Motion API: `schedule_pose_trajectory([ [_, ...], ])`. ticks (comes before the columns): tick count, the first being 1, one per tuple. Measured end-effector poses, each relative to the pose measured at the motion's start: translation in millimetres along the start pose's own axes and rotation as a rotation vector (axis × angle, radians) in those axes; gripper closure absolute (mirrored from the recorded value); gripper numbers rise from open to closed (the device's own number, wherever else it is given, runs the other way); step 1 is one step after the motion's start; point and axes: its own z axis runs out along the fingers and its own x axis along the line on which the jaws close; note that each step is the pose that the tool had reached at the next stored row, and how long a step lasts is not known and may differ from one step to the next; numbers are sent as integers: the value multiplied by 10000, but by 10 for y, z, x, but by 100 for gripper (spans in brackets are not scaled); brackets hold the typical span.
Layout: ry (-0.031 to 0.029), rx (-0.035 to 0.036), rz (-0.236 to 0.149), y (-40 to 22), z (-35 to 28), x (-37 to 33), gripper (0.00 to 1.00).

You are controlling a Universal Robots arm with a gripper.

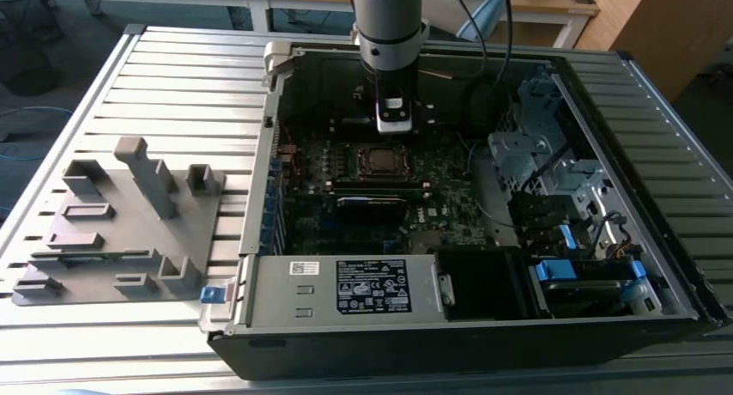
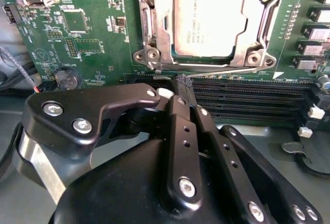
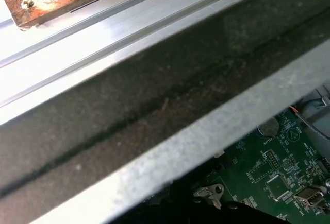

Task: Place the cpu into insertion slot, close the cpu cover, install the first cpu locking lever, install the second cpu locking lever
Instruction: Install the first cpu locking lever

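Open PC case [image 1: 596, 322] lies on slatted desk [image 1: 172, 77]; arm reaches down into it, pincer [image 1: 393, 123] just above motherboard [image 1: 447, 185], near the socket's far edge in exterior view. In second wrist view the cpu [image 2: 207, 20] sits in the insertion slot [image 2: 149, 54], silver-grey top exposed. The cpu cover [image 2: 255, 23] lies down over it, frame around chip top. Pincer [image 2: 184, 86] fingers are pressed together, tips at a thin wire locking lever [image 2: 227, 73] that runs along socket edge beside the black memory slots [image 2: 247, 100]; cannot tell whether tips grip the wire or only touch it. First wrist view: case wall rail [image 3: 170, 147] in front, corner of green board [image 3: 278, 177] behind. Grey fixture block [image 1: 115, 223] sits on desk at exterior view's left, right beside case. Power supply [image 1: 343, 288] w/ label at case's near edge.
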Motion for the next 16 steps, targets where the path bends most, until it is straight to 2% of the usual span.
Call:
schedule_pose_trajectory([
  [7,-77,69,-22,-6,11,-2,89],
  [10,-123,128,-35,-8,15,-2,89],
  [14,-221,250,-65,-10,20,-1,89],
  [16,-238,257,-71,-10,21,-2,89],
])
